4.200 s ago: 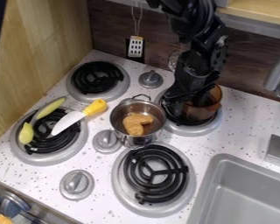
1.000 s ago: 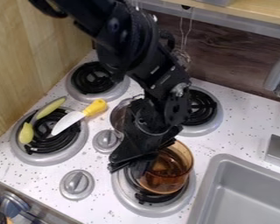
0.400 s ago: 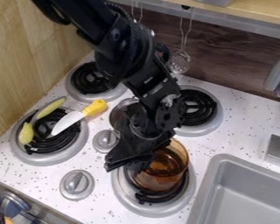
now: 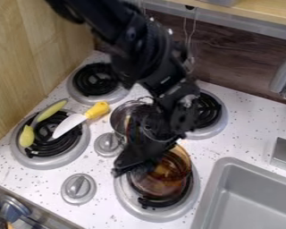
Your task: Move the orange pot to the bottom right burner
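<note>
1. Located the orange pot (image 4: 163, 180) over the bottom right burner (image 4: 125, 197); recorded round, translucent amber walls with a glossy surface. Could not confirm full contact with the black coil.
2. Observed the gripper (image 4: 137, 164), matte black, at the pot's upper left side. Could not tell whether released, clenched or grasping the pot.
3. Noted a round, shiny steel saucepan (image 4: 119, 120) above and to the left of the orange pot, partly hidden behind the black arm (image 4: 154, 62).
4. Found a knife (image 4: 69, 125) with a smooth white blade and a rounded yellow handle, blade over the bottom left burner (image 4: 45, 163).
5. Saw beside the knife an elongated object (image 4: 50, 110) with yellow-green, rounded ends; could not identify further.
6. Recorded spiral black coils in round metal pans at the top left burner (image 4: 93, 96) and, partly covered by the arm, the top right burner (image 4: 212, 128).
7. Inspected a white, dark-speckled countertop (image 4: 238, 138), a grey sink (image 4: 236, 163) with rounded corners, pale wood panelling (image 4: 47, 49) and a dark wood-grain backsplash (image 4: 247, 58).
</note>
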Tool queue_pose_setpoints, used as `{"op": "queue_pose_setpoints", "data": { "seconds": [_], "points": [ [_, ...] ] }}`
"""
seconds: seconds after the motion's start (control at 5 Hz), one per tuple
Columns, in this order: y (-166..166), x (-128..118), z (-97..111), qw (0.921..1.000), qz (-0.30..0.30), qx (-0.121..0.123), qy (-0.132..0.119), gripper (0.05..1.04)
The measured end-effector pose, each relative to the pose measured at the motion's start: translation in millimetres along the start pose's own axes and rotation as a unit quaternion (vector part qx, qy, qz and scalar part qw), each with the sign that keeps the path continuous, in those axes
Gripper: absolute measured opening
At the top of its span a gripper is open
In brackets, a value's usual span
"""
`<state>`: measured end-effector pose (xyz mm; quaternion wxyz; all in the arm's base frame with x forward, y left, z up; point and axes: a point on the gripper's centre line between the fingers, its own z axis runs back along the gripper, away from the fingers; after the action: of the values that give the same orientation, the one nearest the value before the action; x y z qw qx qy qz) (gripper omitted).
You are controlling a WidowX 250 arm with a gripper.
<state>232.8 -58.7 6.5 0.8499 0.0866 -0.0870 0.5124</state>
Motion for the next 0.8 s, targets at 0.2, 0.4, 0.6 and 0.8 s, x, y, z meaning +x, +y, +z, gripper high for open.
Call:
{"op": "queue_pose_setpoints", "data": {
  "seconds": [0.2,0.4,0.6,0.8],
  "points": [
    [0,-3,3,1.0000,0.005,0.003,0.001,0.516],
    [-5,-4,16,0.9998,0.012,0.015,0.000,0.811],
    [-9,2,37,0.9997,0.014,0.015,-0.011,0.996],
    [-18,10,57,0.9995,0.014,0.021,-0.019,0.999]
  ]
}}
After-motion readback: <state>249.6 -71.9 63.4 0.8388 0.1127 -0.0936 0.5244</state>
